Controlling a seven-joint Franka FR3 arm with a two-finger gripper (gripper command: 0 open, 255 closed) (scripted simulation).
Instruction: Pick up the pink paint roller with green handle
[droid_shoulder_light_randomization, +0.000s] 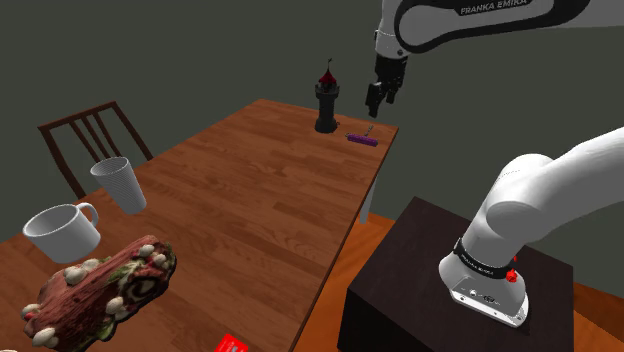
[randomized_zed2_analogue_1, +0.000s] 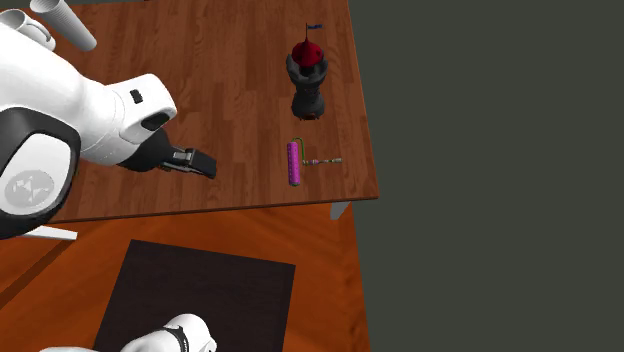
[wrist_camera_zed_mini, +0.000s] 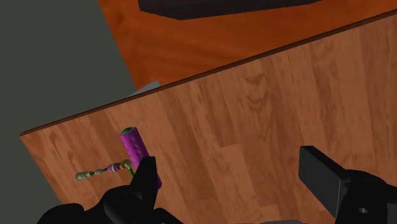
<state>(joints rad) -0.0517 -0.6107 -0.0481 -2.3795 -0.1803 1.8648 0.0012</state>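
The paint roller (droid_shoulder_light_randomization: 362, 139) lies flat near the far corner of the wooden table (droid_shoulder_light_randomization: 250, 200); its roll is magenta-purple and its thin handle greenish. From above, the roller (randomized_zed2_analogue_1: 294, 163) sits close to the table's edge with the handle pointing toward the second exterior view's right. My black gripper (droid_shoulder_light_randomization: 381, 95) hangs open in the air above and slightly to the shoulder view's right of it. In the wrist view the roller (wrist_camera_zed_mini: 137, 149) lies just beyond one finger (wrist_camera_zed_mini: 146, 178), outside the gap of the gripper (wrist_camera_zed_mini: 232, 175). Nothing is held.
A black tower-shaped figure with a red top (droid_shoulder_light_randomization: 326, 100) stands just beside the roller. Two white mugs (droid_shoulder_light_randomization: 118, 183) (droid_shoulder_light_randomization: 62, 230), a log-shaped cake (droid_shoulder_light_randomization: 100, 290) and a red item (droid_shoulder_light_randomization: 232, 345) occupy the near end. A chair (droid_shoulder_light_randomization: 85, 135) and the dark stand (droid_shoulder_light_randomization: 440, 290) flank the table.
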